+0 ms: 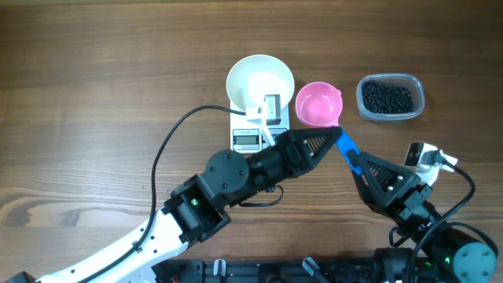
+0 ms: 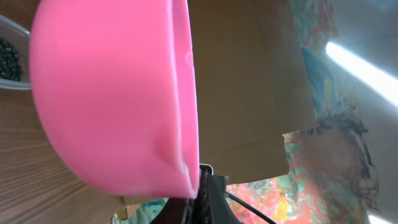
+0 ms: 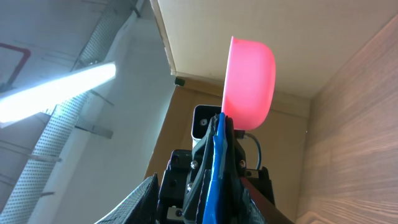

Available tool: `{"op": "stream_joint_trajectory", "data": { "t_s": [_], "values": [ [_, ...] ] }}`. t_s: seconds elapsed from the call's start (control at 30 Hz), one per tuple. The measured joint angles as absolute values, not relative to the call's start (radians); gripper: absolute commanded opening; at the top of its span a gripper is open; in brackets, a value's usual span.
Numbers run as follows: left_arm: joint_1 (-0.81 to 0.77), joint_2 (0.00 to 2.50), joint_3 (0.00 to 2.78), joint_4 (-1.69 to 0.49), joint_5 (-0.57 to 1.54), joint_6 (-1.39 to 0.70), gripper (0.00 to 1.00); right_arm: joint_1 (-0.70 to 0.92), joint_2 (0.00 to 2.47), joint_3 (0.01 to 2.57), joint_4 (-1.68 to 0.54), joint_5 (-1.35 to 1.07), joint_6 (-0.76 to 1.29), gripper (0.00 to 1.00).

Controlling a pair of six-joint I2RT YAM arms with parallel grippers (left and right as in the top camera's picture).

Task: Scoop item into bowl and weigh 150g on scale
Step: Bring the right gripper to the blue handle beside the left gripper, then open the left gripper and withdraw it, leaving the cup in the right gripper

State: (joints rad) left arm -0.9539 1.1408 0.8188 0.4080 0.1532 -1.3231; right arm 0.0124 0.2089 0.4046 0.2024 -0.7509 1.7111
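Observation:
The pink scoop (image 1: 318, 104) hangs between the white bowl (image 1: 255, 77) and the clear tub of black item pellets (image 1: 387, 97). It looks empty from above. My left gripper (image 1: 336, 140) is shut on it where the cup meets the blue handle (image 1: 348, 149). In the left wrist view the scoop (image 2: 112, 93) fills the frame above the left gripper (image 2: 202, 180). My right gripper (image 1: 355, 161) has the blue handle (image 3: 214, 174) between its fingers, which are still part open. The bowl stands on the scale (image 1: 248, 140).
My left arm (image 1: 236, 173) crosses the table's middle and overlaps the scale's front right corner. Its black cable (image 1: 169, 145) loops over the wood to the left. A corner of the tub (image 2: 9, 56) shows in the left wrist view.

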Motion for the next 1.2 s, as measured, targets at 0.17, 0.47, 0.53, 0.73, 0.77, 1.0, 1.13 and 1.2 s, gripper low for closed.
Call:
{"op": "stream_joint_trajectory", "data": {
  "t_s": [0.17,0.47,0.53,0.73,0.77,1.0,1.13,1.2],
  "values": [
    [-0.954,1.141,0.819,0.408,0.153,-1.323,0.04,0.012,0.209,0.405,0.2,-0.751,1.734,0.4],
    [-0.954,1.141,0.819,0.403,0.153,-1.323,0.04,0.012,0.209,0.405,0.184,-0.751,1.779,0.39],
    [-0.954,1.141,0.819,0.403,0.153,-1.323,0.04,0.012,0.209,0.405,0.184,-0.751,1.78,0.38],
    [-0.954,1.141,0.819,0.404,0.153,-1.323,0.04,0.012,0.209,0.405,0.183,-0.754,1.784,0.34],
    [-0.954,1.141,0.819,0.404,0.153,-1.323,0.04,0.012,0.209,0.405,0.181,-0.755,1.784,0.33],
    [-0.955,1.141,0.819,0.405,0.153,-1.323,0.04,0.012,0.209,0.405,0.18,-0.759,1.792,0.33],
    [-0.955,1.141,0.819,0.405,0.153,-1.323,0.04,0.012,0.209,0.405,0.18,-0.762,1.795,0.31],
    [-0.955,1.141,0.819,0.405,0.154,-1.323,0.04,0.012,0.209,0.405,0.18,-0.766,1.795,0.29]
  ]
}}
